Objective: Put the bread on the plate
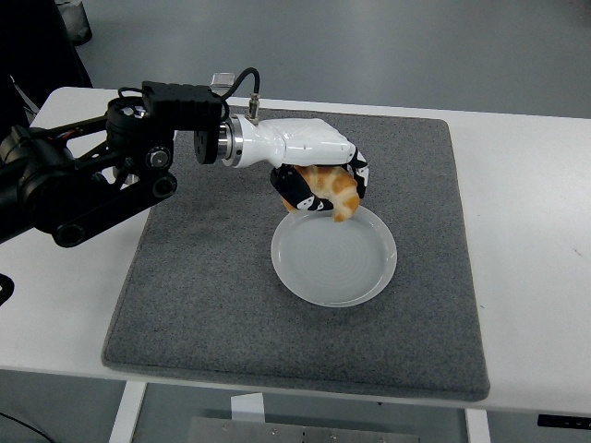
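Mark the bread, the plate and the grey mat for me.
Golden-brown croissant-shaped bread [334,189], head view: its exposed crust below the fingers.
Round white plate [334,263], head view: bare centre.
Grey felt mat [203,277], head view: bare left part.

left arm reaching in, left robot hand [319,185] curled, grasping

White table [526,185] spans the frame; its near edge runs along the bottom. A large grey felt-like mat [212,277] lies on it, roughly square, edges slightly rounded. Behind the table: plain grey-blue floor [369,46], evenly lit, no hard shadows. Light-coloured bin or container [72,18] at the top left corner, partly cut off. Under the near edge: white table legs [129,411], and a grey metal plate [305,430] with screws on the floor.
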